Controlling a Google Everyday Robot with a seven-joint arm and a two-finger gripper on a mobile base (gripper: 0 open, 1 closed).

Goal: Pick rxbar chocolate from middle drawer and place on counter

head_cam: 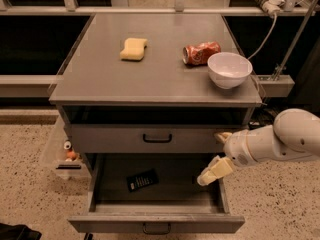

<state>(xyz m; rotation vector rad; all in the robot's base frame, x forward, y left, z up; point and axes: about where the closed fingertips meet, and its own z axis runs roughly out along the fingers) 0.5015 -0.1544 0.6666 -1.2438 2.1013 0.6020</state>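
The rxbar chocolate (142, 179) is a small black bar with white print. It lies flat on the floor of the open middle drawer (156, 223), left of centre. The counter (150, 79) is the cabinet's grey top. My gripper (218, 154) hangs at the drawer's right side, over its right rim, to the right of the bar and above it. Its cream fingers (212, 171) are spread apart with nothing between them. The white arm reaches in from the right.
A yellow sponge (133, 48), a crushed red can (201, 52) and a white bowl (229, 69) sit on the counter. The upper drawer (157, 138) is shut. A clear bin (67, 154) hangs on the cabinet's left side. Speckled floor surrounds the cabinet.
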